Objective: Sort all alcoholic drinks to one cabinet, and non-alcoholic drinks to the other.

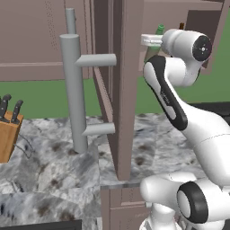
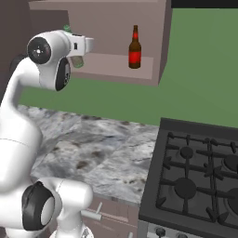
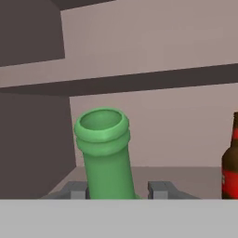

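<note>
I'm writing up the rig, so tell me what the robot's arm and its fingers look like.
The arm is glossy white with rounded segments, black bands and round black joint caps with a small centre dot. The hand is a white block. The fingers are small, square, dark grey tips. No cables show.

green bottle (image 3: 106, 153), amber-brown bottle (image 2: 135, 48) with red label, grey-marbled counter (image 2: 93, 144)

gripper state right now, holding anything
gripper: closed on the green bottle, jaws on either side of its neck, inside the open cabinet.
</note>
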